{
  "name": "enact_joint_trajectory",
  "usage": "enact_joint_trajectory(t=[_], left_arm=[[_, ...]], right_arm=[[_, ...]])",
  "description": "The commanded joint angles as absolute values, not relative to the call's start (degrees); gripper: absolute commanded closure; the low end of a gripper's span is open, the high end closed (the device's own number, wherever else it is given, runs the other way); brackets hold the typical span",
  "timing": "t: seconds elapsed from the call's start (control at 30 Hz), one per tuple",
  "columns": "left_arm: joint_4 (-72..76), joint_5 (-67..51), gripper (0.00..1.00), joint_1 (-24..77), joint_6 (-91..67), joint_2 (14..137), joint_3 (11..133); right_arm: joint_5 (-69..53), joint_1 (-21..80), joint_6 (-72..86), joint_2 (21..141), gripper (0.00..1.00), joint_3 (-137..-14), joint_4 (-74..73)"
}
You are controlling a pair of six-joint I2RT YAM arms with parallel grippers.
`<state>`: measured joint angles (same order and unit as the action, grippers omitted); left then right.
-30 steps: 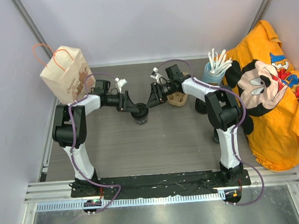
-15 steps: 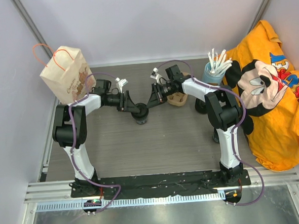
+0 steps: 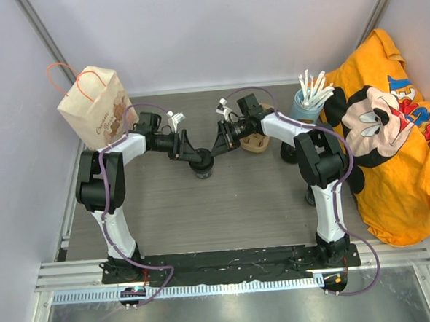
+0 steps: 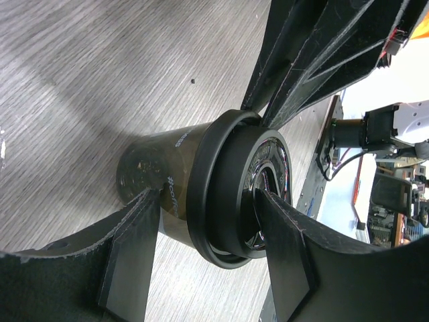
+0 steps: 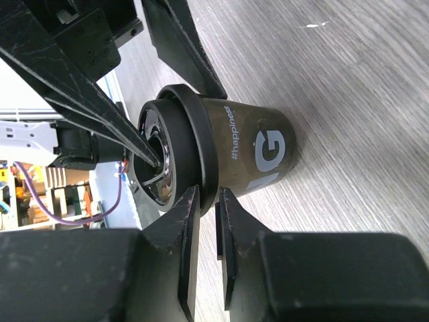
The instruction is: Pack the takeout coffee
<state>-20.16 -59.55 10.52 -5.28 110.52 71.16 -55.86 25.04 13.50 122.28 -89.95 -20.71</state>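
The takeout coffee (image 3: pixel 202 164) is a small dark cup with a black lid, standing on the table between my two grippers. In the left wrist view the cup (image 4: pixel 157 168) lies between my left gripper's (image 4: pixel 206 196) wide-open fingers: one rests on the lid top (image 4: pixel 271 168), the other is beside the cup's wall. My right gripper (image 5: pixel 208 194) is closed on the rim of the lid (image 5: pixel 201 134), with the printed cup (image 5: pixel 261 147) just beyond. The cardboard carrier (image 3: pixel 256 142) sits behind the right gripper (image 3: pixel 216 151). The left gripper (image 3: pixel 190 155) comes in from the left.
A paper bag (image 3: pixel 95 106) with orange handles stands at the back left. A blue cup of white sticks (image 3: pixel 306 101) stands at the back right, next to an orange Mickey cloth (image 3: pixel 389 136). A dark object (image 3: pixel 289 153) sits by the right arm.
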Motion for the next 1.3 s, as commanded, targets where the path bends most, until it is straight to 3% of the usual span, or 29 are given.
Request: enact_joint_trajectory(t=[0.0, 0.1, 0.33, 0.43, 1.27], left_arm=[[-24.25, -47.64, 0.52, 12.22, -1.41, 113.82, 70.58], [-25.13, -47.37, 0.53, 12.22, -1.14, 114.26, 70.93], [-25.22, -47.37, 0.54, 12.3, -0.97, 114.17, 70.93], [-25.22, -47.46, 0.54, 12.3, -0.88, 114.26, 71.02], [-25.4, -47.2, 0.57, 12.48, -0.7, 114.17, 71.37]], right_arm=[[-45.01, 29.44, 8.88, 124.36, 0.8, -89.82, -25.57], [-43.42, 29.62, 7.91, 124.54, 0.79, -90.61, -27.07], [-49.04, 29.53, 8.26, 122.61, 0.61, -93.86, -27.25], [-50.45, 29.09, 8.79, 122.78, 0.58, -95.53, -27.33], [-56.26, 24.43, 12.83, 123.48, 0.58, -97.74, -22.59]])
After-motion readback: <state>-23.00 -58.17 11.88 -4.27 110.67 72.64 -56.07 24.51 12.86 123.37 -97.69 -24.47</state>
